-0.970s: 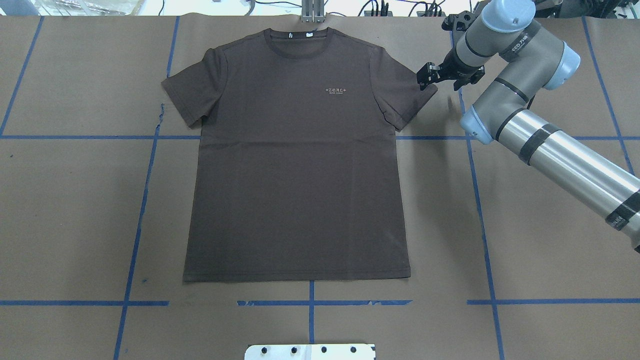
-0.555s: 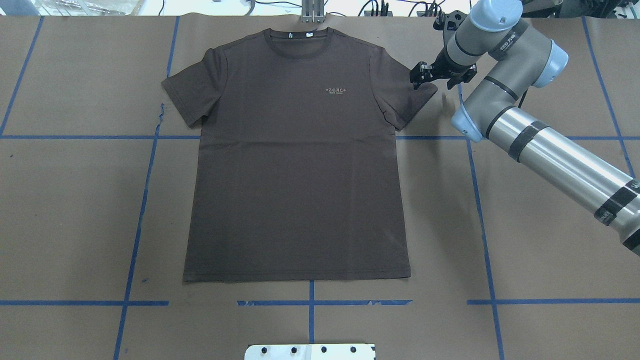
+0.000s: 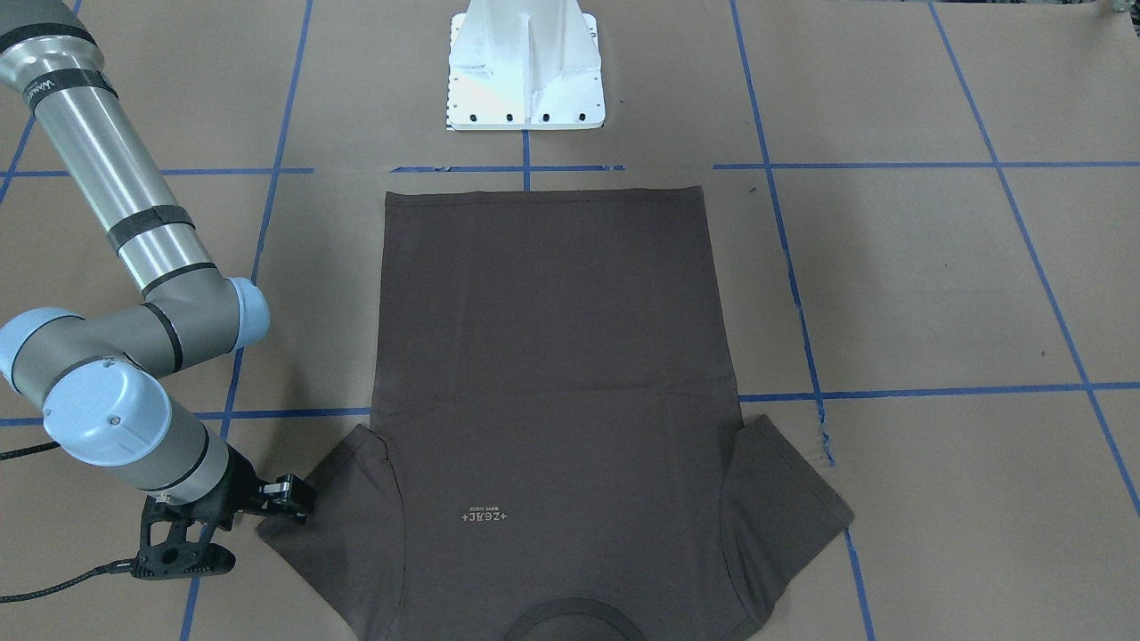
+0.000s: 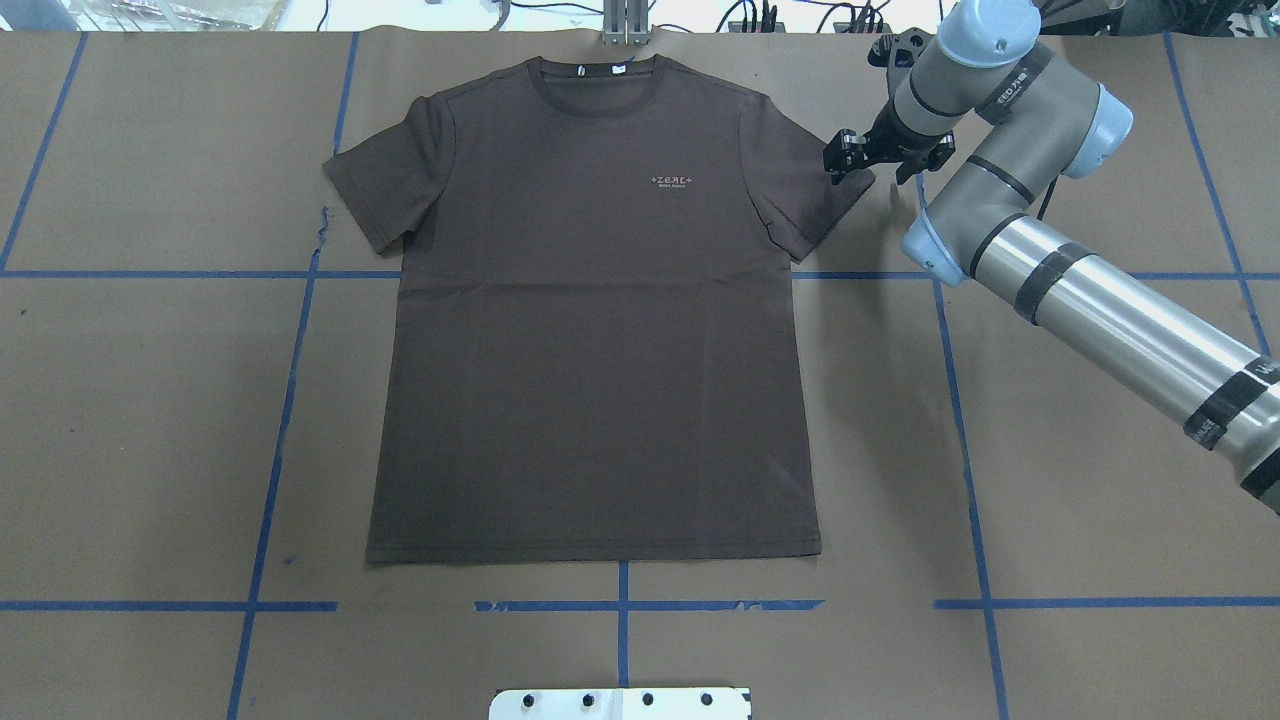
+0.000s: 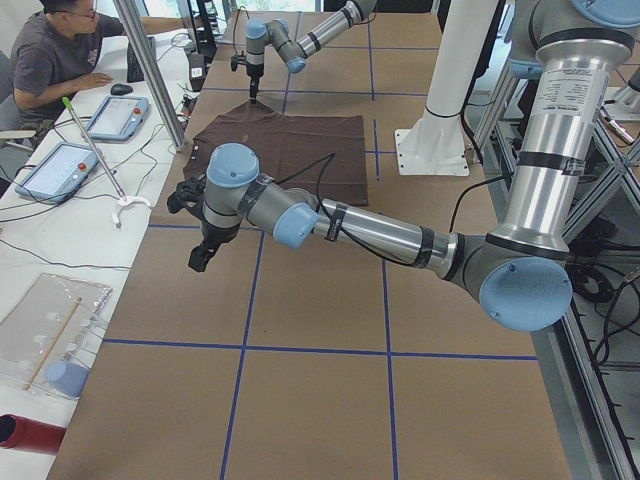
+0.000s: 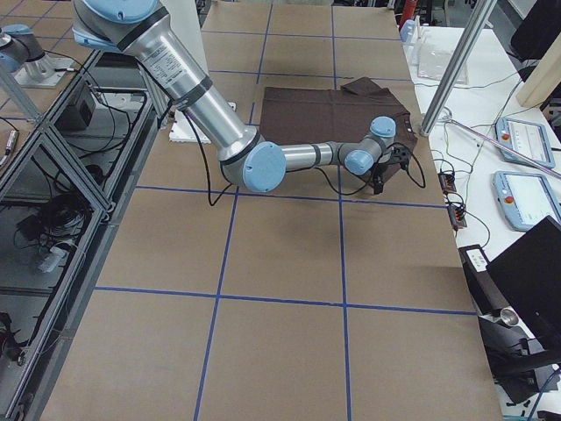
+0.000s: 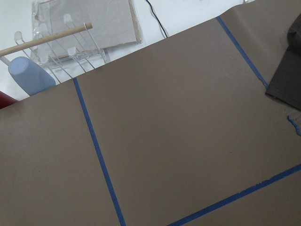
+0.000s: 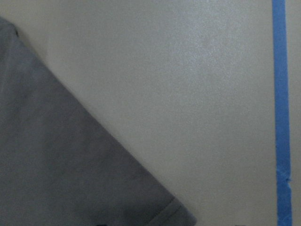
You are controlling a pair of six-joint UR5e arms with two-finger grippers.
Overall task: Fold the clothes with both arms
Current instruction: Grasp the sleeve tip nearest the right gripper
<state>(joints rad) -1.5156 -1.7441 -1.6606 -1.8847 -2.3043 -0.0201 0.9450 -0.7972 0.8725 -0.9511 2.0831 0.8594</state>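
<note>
Brown-paper table (image 4: 150,400), blue tape grid (image 4: 270,470), person (image 5: 50,60) at side bench with tablets (image 5: 115,115) | T-shirt (image 4: 590,380) flat mid-table, collar at 12 o'clock, pale chest logo (image 4: 672,181) too small to read | right gripper (image 4: 842,160) at sleeve tip, 2 o'clock, I can't tell its grip | left gripper (image 5: 200,255) over bare paper out at 9 o'clock, can't tell either

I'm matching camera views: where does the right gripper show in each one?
Front-facing: right gripper lower left.
Overhead: gripper upper right.
Exterior left: gripper far, top.
Exterior right: gripper centre right.
Left wrist: absent.
Right wrist: absent.
Shared landmark: T-shirt sleeve tip beside it.
</note>
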